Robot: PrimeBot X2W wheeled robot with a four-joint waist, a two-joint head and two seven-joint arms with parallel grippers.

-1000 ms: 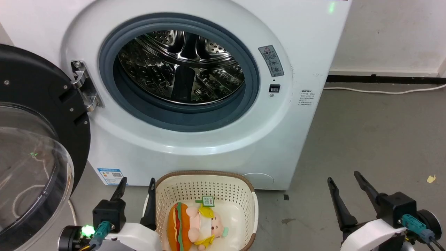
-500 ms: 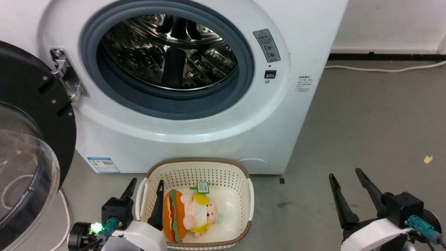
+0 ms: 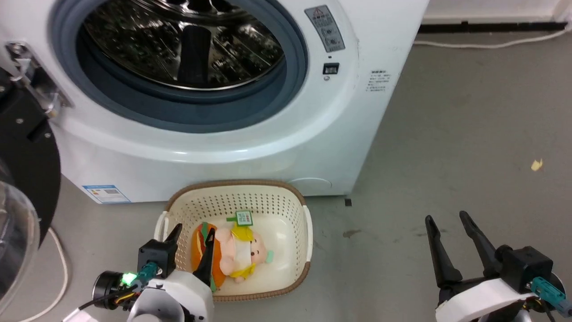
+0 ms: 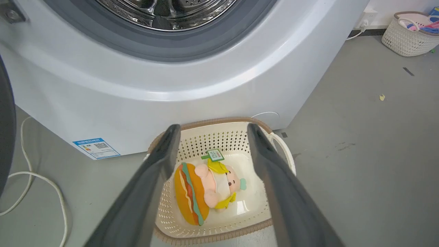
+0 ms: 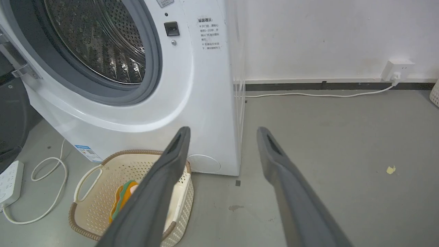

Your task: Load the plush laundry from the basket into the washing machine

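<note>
The plush laundry (image 3: 232,255), a pink-faced doll in yellow with a burger-like body and a green-white tag, lies on the floor of the cream basket (image 3: 279,205). The basket stands on the ground in front of the white washing machine (image 3: 250,147), whose steel drum (image 3: 183,40) shows through the uncovered porthole. My left gripper (image 3: 193,234) hovers open above the basket's left side, its fingers framing the plush (image 4: 202,188) in the left wrist view. Far right of the basket, over bare floor, my right gripper (image 3: 447,218) is open and holds nothing.
The washer's black-framed domed door (image 3: 18,188) hangs open at the left. A white cable (image 3: 58,264) lies on the floor below it, and a power strip (image 5: 8,181) beside it. Another cable (image 3: 491,44) runs along the back wall. A second basket (image 4: 410,32) stands far right.
The head camera has tilted down and right, so washer and basket sit higher and further left in view. My left gripper has moved in over the basket's left side; the right gripper has sunk a little.
</note>
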